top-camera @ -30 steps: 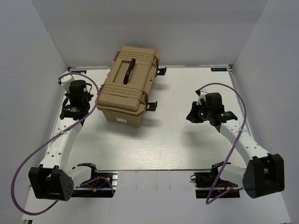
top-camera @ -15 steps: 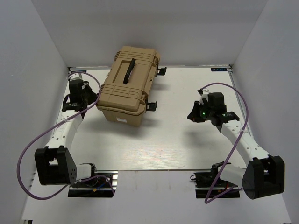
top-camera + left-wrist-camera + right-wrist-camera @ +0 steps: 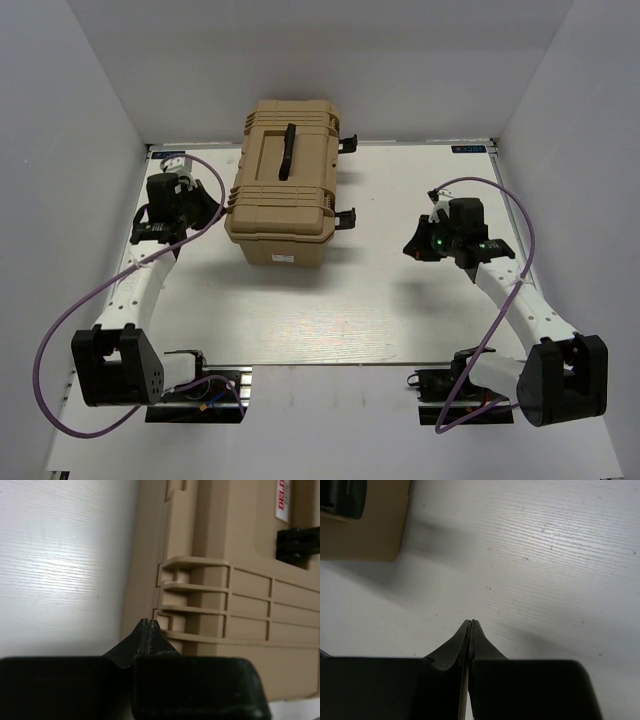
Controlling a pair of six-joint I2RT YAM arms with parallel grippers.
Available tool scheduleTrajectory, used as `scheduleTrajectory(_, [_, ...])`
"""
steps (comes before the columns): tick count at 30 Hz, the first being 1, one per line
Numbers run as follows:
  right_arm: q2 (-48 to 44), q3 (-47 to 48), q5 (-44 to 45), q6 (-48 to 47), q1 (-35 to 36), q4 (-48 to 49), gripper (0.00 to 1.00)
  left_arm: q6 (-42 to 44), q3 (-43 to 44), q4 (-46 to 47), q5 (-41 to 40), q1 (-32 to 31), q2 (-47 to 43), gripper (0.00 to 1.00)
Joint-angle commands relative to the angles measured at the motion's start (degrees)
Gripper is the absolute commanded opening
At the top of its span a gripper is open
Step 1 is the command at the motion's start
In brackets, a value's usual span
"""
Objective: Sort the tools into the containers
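The tan toolbox (image 3: 285, 200) stands shut at the back middle of the table, its black handle (image 3: 288, 152) on top and its sides square to the table. My left gripper (image 3: 218, 207) is shut and empty, its tip against the ribbed left side of the toolbox (image 3: 240, 580); the left wrist view shows the closed tip (image 3: 149, 623) at the ribs. My right gripper (image 3: 411, 248) is shut and empty above bare table to the right of the box; its tip (image 3: 471, 623) points at the tabletop. No pliers, hex keys or screwdriver are in view.
Two black latches (image 3: 346, 216) stick out from the toolbox's right side. A corner of the toolbox (image 3: 360, 530) shows at the upper left of the right wrist view. White walls close in the table on the left, back and right.
The toolbox has turned from slanted to square and shifted right. My left gripper has swung toward the box's left side. The right arm has barely moved.
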Motion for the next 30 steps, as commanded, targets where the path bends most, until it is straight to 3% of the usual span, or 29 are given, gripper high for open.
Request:
scheduleTrajectory(1, [-1.2,0.3,-1.0,0.3,-0.6,1.7,0.00,0.3,0.4,-2.8,7.1,-1.3,-3.3,0.03])
scheduleTrajectory(10, [-1.0,0.3,-1.1,0.2,-1.3,1.7,0.00,0.8,-1.8,-2.8,10.4,-1.3,-3.8,0.03])
scheduleTrajectory(16, [-1.1,0.6,0.2,-1.4,-1.8,1.3,0.00,2.5,1.9,-6.8,-4.1,-0.4,-14.2,0.08])
scheduleTrajectory(18, [-1.2,0.9,0.6,-2.5,-2.1,0.7,0.04,3.3,4.2,-9.1,-9.4,-1.5,-19.4,0.19])
scheduleTrajectory(20, [-1.3,1.4,0.7,-3.2,-2.0,0.1,0.08,3.3,6.1,-9.7,-8.0,-1.5,-21.7,0.42])
scheduleTrajectory(23, [-1.8,2.4,-1.3,-6.7,-2.2,-0.8,0.29,3.3,4.7,-6.6,1.8,-1.5,-26.0,0.71])
scheduleTrajectory(24, [-2.2,2.6,-1.8,-7.4,-2.2,-1.8,0.46,3.3,2.0,-2.4,5.5,-1.5,-26.8,0.78])
scheduleTrajectory(25, [-2.6,2.9,-2.4,-8.7,-2.0,-2.3,0.56,3.9,0.5,-0.1,13.0,-1.5,-28.1,0.88])
scheduleTrajectory(26, [-4.1,2.9,-1.8,-9.9,-1.9,-2.2,0.77,4.6,-1.0,1.8,16.3,-1.5,-28.1,0.93])
scheduleTrajectory(27, [-4.7,2.9,-0.9,-10.0,-2.0,-3.0,0.90,5.3,-3.7,3.7,19.4,-1.5,-28.8,0.99])
scheduleTrajectory(30, [-8.6,2.1,2.5,-10.8,-2.0,-2.9,0.90,8.9,-6.2,6.8,26.6,-1.5,-30.3,0.99])
